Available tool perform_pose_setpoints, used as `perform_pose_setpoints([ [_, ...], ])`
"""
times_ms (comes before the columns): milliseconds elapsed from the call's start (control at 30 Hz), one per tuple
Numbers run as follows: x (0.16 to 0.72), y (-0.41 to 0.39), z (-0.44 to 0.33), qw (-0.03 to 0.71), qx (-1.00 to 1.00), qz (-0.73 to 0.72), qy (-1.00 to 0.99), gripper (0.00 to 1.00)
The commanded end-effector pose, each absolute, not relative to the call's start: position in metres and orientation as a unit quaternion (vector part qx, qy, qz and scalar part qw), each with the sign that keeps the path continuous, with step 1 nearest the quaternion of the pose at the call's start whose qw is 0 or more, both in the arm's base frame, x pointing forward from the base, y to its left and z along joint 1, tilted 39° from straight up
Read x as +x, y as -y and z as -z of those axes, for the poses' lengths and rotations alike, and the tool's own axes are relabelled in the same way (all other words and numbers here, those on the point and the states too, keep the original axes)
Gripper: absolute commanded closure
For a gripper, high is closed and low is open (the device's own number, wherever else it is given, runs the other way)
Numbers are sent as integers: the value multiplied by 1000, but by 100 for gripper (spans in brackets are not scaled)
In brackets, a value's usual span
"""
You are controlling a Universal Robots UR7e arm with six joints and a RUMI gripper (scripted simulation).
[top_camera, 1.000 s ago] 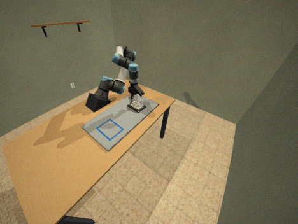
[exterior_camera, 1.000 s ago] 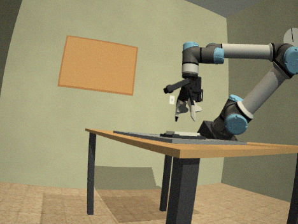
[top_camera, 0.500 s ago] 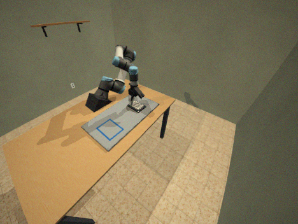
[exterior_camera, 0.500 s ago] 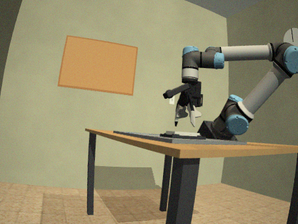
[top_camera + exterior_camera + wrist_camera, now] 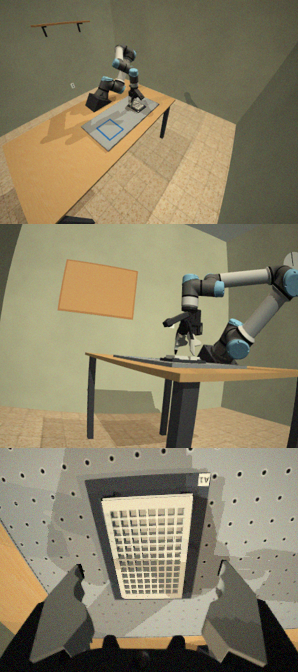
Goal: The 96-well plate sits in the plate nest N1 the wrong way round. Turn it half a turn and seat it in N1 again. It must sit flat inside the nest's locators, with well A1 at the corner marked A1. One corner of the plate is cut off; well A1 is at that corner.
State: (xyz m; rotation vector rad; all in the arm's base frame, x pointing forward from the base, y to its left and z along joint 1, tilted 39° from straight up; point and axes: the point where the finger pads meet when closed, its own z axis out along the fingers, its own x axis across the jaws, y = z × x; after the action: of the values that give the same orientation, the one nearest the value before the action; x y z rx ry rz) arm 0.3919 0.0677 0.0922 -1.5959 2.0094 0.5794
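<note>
Barely begun: the 96-well plate (image 5: 148,546) is seen seated in nest N1 (image 5: 95,538), unturned, while the gripper (image 5: 148,613) is held above it, fingers spread fully, nothing grasped, everything left.

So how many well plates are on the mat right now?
1. The single 96-well plate sits in the dark nest below the open claw; no others show.

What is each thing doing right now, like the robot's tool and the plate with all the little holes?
Tool: wide open, holding nothing, above the plate.
96-well plate: lying flat in its nest, untouched.
Plate nest N1: filled by the plate, A1 mark at one corner.
Blue square: nothing in it.
</note>
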Motion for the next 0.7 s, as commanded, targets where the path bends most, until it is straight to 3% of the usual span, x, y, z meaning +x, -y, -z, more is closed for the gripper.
perform_pose_setpoints([
  [0,392,-68,-92,253,-587,-213,-739,0],
  [200,392,-68,-92,253,-587,-213,-739,0],
  [233,392,-68,-92,253,-587,-213,-739,100],
  [667,392,-68,-92,253,-587,-213,-739,100],
])
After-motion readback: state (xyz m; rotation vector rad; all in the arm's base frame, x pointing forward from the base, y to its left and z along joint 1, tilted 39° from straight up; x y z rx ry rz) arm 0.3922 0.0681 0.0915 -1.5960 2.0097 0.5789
